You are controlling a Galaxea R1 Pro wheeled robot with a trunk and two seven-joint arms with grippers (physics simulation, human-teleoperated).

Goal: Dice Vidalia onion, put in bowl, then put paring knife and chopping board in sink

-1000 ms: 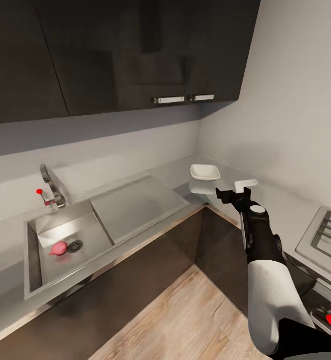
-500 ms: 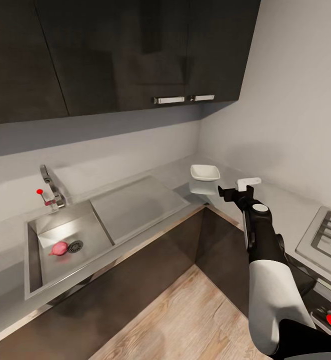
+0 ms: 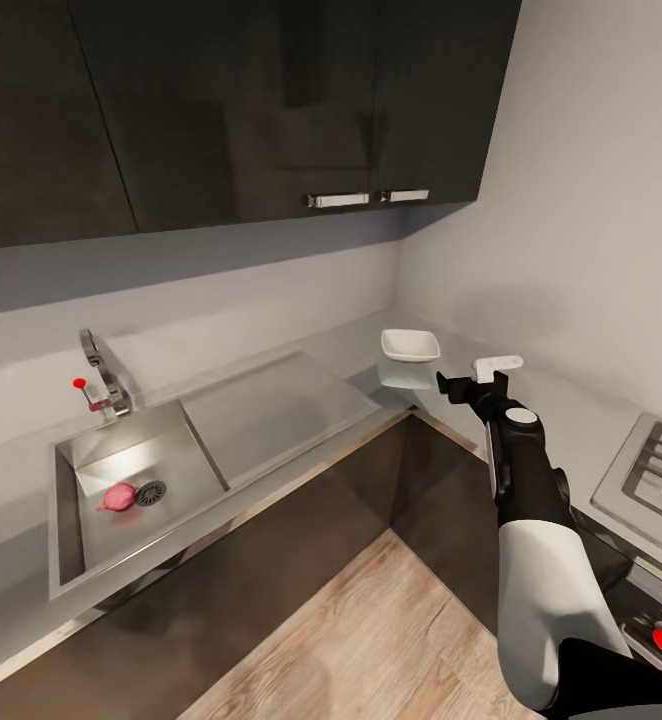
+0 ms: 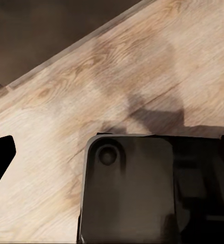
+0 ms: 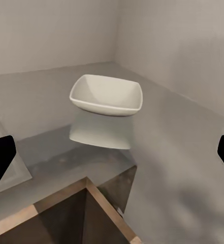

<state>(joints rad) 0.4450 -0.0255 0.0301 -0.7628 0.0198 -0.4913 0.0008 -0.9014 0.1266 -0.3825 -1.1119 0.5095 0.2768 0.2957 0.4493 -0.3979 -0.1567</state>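
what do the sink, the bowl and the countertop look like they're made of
The sink looks like brushed stainless steel: grey, with soft streaky glare on the basin and drainboard. The bowl looks like glazed white ceramic, though smooth plastic would look alike; its surface is even and softly shaded. The countertop seems polished grey stone or laminate: it mirrors the bowl beneath it.

I can read no words, brands or numbers anywhere. The nearest thing to a sign is the plain red dot on the tap point(image 3: 99, 375) behind the sink point(image 3: 131, 490), and a red round mark at my view's lower right corner, perhaps a knob, too cropped to tell; neither carries lettering.
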